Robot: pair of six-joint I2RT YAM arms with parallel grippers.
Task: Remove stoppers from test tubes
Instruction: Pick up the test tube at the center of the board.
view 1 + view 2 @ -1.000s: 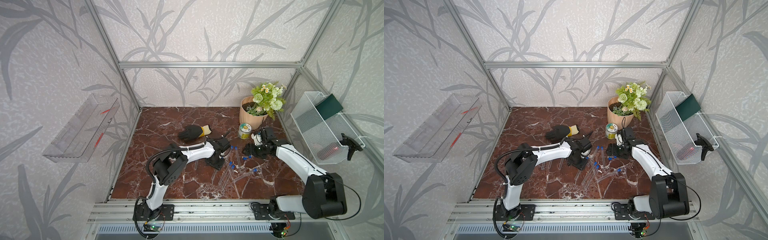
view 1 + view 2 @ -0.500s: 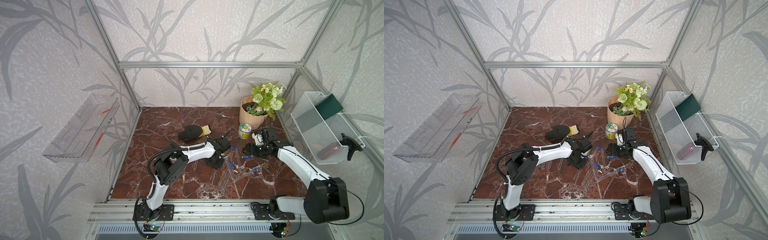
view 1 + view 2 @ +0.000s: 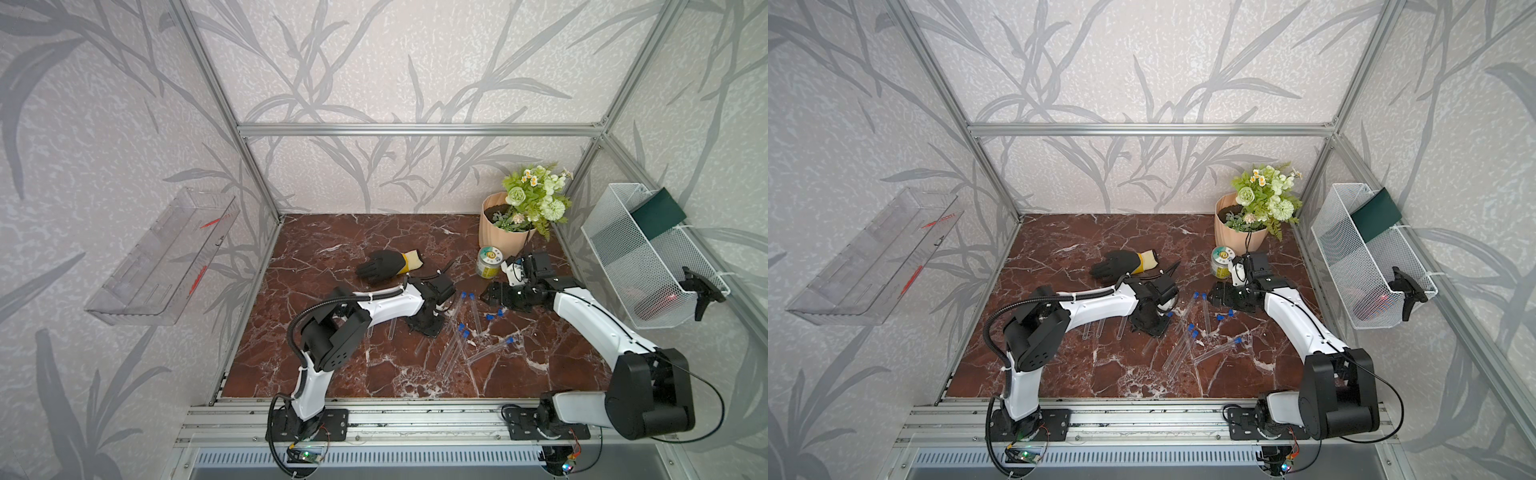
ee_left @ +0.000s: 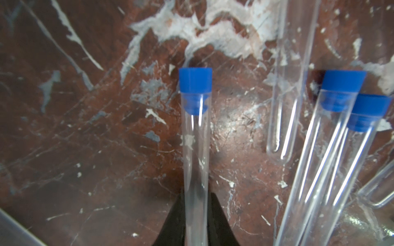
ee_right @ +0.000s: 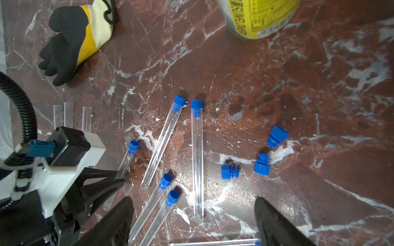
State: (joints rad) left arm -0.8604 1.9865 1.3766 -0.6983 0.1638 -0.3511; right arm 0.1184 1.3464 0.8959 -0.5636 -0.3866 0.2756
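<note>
Black glove (image 3: 384,266), jar (image 3: 489,262), potted flowers (image 3: 521,216), wire basket (image 3: 615,249)

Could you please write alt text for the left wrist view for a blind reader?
The left tool grips a clear test tube, its blue stopper still in place, against a red-brown marble tabletop. Two more stoppered tubes and another tube's rounded end lie beside it.

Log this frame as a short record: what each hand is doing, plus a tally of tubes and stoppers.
left hand: closed on a stoppered test tube
right hand: open, holding nothing, over the lying tubes
loose stoppers: three, on the marble table
bare tubes: three, side by side
stoppered tubes: six, counting the held one
other: glove, jar
</note>
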